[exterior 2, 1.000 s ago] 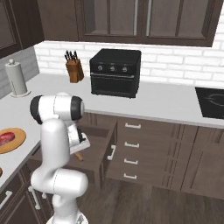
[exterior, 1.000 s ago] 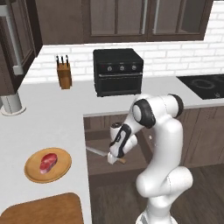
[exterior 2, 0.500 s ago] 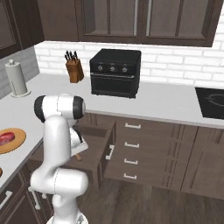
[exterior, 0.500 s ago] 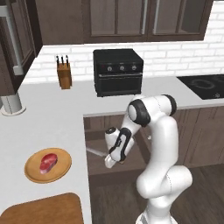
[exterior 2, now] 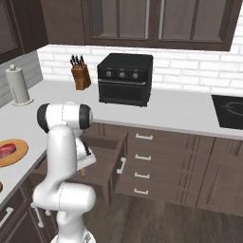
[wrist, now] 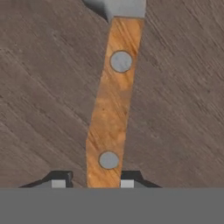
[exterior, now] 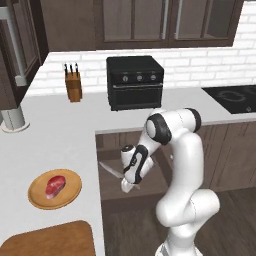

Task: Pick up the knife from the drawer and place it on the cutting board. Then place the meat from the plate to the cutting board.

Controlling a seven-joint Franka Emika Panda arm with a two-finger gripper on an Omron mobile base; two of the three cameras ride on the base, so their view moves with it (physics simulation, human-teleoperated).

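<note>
Where claw (wrist: 89, 183) closes, knife (wrist: 113, 113) sits between.

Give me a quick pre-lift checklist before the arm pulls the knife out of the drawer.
1. Fingers astride the knife handle: ok, the gripper has a tip on each side of its lower end in the hand view.
2. Grip firm: cannot tell, the contact is cut off at the picture's edge.
3. Drawer open far enough to lift out: ok.
4. Blade free: ok, it sticks out to the arm's left in the left base view, touching nothing visible.
5. Cutting board ready: ok, its visible part is bare.
6. Meat on the plate: ok, for later.
</note>
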